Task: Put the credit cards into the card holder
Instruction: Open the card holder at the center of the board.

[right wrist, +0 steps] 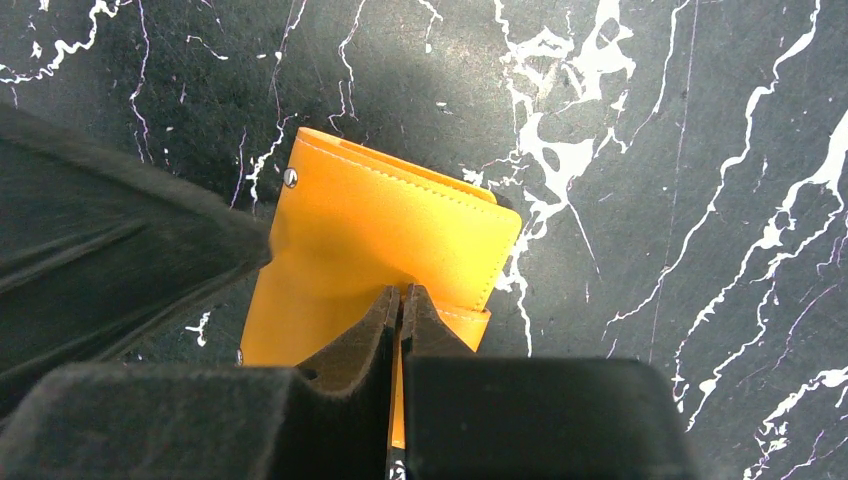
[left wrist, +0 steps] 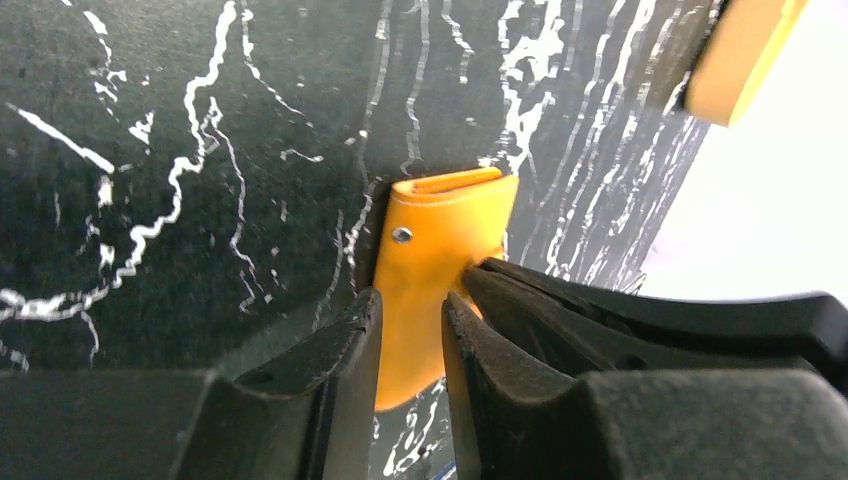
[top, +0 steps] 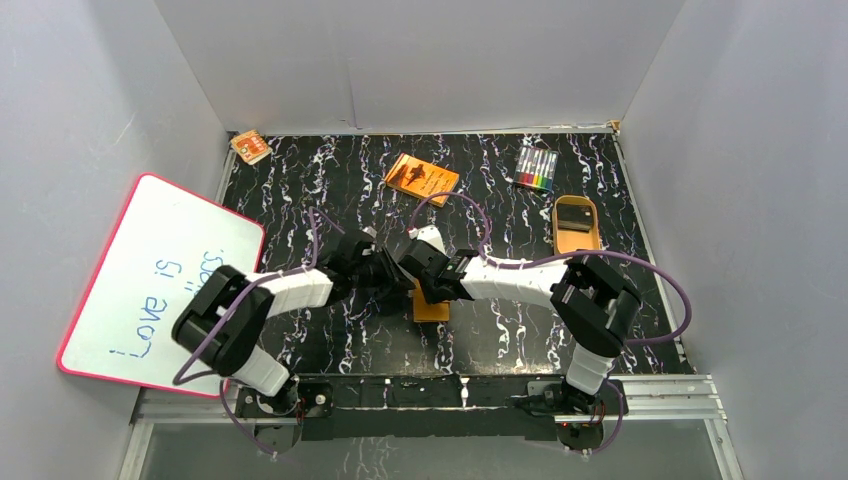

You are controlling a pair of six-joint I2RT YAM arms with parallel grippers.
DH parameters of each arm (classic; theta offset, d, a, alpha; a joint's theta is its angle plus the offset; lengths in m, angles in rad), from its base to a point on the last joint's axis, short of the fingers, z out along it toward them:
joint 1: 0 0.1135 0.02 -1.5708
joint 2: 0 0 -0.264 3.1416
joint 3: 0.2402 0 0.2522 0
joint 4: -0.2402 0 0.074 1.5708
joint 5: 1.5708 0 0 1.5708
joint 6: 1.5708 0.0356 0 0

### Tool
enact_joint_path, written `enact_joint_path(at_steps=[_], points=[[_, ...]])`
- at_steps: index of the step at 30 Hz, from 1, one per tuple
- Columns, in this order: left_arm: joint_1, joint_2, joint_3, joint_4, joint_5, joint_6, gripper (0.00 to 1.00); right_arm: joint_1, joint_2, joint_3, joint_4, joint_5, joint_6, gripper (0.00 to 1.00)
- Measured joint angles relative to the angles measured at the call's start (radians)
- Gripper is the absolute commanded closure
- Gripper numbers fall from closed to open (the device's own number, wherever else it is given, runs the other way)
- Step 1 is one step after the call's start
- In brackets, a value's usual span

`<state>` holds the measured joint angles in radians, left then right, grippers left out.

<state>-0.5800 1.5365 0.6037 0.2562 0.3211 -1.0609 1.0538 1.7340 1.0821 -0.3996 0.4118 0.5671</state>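
Note:
The card holder (top: 432, 306), an orange folded wallet with a snap stud, lies flat on the marbled mat between the two arms. My right gripper (right wrist: 402, 295) is shut on a thin orange flap at the card holder's (right wrist: 380, 230) middle. My left gripper (left wrist: 412, 305) stands over the card holder (left wrist: 440, 225) with its jaws a little apart, and the orange leather shows through the gap. In the top view the left gripper (top: 400, 290) and right gripper (top: 425, 292) meet over it. A black credit card (top: 573, 215) lies in the tan tray (top: 592, 238) at the back right.
An orange book (top: 421, 178) and a pack of coloured markers (top: 536, 168) lie at the back of the mat. A small orange packet (top: 250, 146) sits in the far left corner. A whiteboard (top: 160, 280) leans at the left. Grey walls close in three sides.

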Motion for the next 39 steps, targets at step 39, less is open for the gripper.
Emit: enact_joint_path(at_steps=[39], points=[[-0.003, 0.098, -0.009, 0.129, 0.005, -0.046, 1.0, 0.0, -0.08, -0.022, 0.012, -0.09, 0.04, 1.0]])
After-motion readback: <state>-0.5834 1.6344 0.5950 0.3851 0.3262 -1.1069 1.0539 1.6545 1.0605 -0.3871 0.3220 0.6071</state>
